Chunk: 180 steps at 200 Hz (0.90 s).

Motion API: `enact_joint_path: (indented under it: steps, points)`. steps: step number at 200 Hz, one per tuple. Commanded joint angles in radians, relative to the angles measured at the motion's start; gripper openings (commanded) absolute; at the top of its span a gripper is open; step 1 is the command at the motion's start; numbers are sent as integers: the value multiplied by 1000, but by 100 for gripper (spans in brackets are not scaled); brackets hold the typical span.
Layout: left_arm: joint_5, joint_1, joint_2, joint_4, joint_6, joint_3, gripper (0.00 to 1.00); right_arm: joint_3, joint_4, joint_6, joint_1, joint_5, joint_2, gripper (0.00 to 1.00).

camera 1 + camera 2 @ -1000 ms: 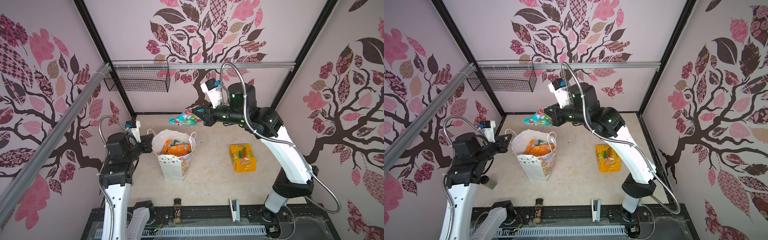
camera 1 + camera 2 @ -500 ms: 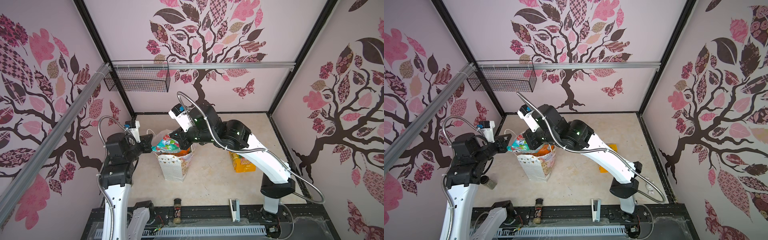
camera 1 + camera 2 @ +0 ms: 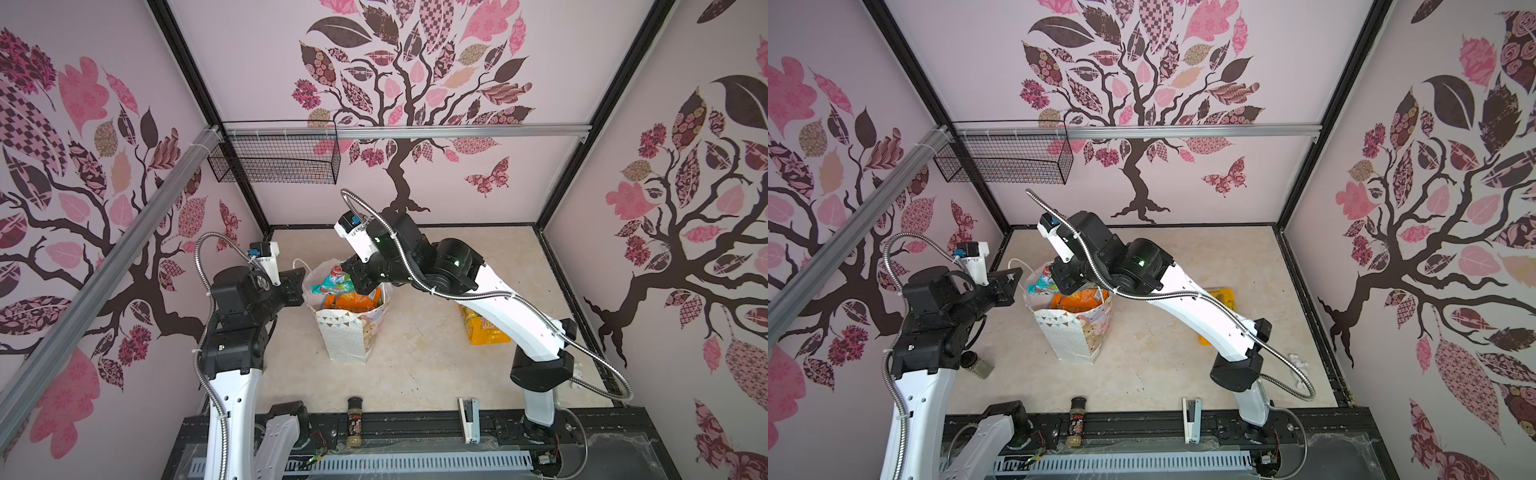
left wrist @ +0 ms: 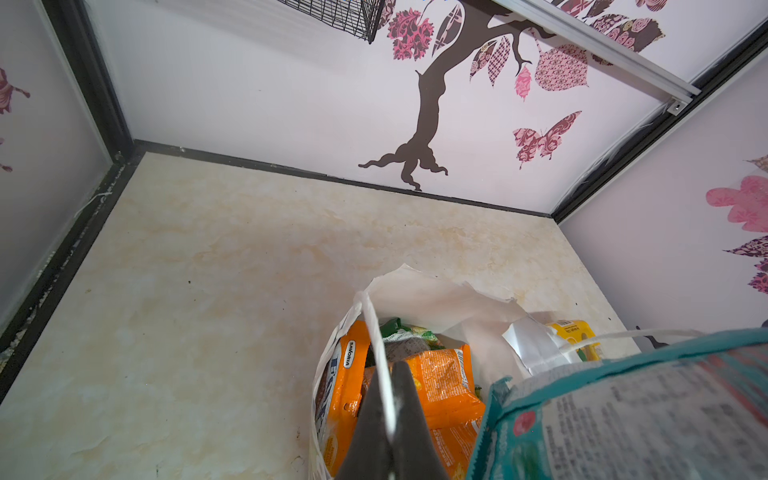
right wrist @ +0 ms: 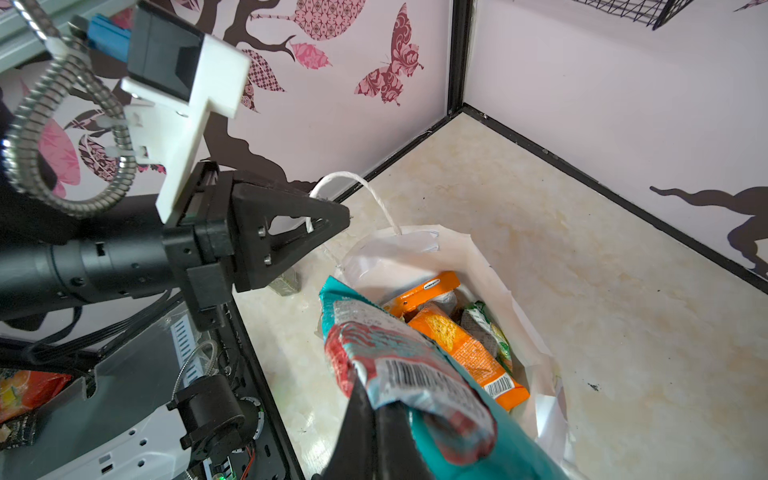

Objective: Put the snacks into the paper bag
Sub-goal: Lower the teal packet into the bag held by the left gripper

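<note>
— Two grips to record. Found the right gripper (image 5: 374, 405) pinched tight on one end of a teal packet (image 5: 399, 365), held at the mouth of the paper bag (image 3: 353, 332); whether past the rim, impossible to tell. Found the left gripper (image 4: 388, 386) closed flat on a white cord handle (image 4: 374, 332), judged to be drawing that side of the mouth open.

— Handling of the packet?

— Judged light, soft and crinkly; glossy film, so probably slippery. Best taken at a sealed end seam, as here, not across the puffed middle. No fragility expected beyond crushed contents.

— Anything in the way?

— Inside the bag, counted two orange packets (image 5: 465, 353) and a green packet (image 5: 484, 328), piled up; limited room, by estimate. Thin paper walls, creased and leaning; likely to fold or tip if pushed. Advise releasing low over the open side, clear of the cord.

— Beyond the bag?

— Noted one yellow packet (image 3: 484, 332) flat on the worktop (image 3: 415, 361), well apart from the bag, partly hidden behind the right arm. Noted a small jar (image 3: 978, 366) beside the left arm. At the front edge, a spice jar (image 3: 354, 419) and a white stapler (image 3: 468, 419), well apart from each other and from the bag. On the back wall, a wire basket (image 3: 274, 166), far from the work.
</note>
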Motion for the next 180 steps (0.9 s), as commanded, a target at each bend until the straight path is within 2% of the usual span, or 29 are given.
enact_joint_path:
  steps: [1, 93, 180]
  points:
    - [-1, 6, -13, 14, 1, -20, 0, 21, 50, -59, -18, 11, 34, 0]
    - [1, 7, -12, 13, 1, -18, 0, 14, 109, -218, -60, -28, 104, 0]
    - [-4, 6, -7, 11, 0, -18, 0, -11, 109, -282, -60, -79, 145, 0]
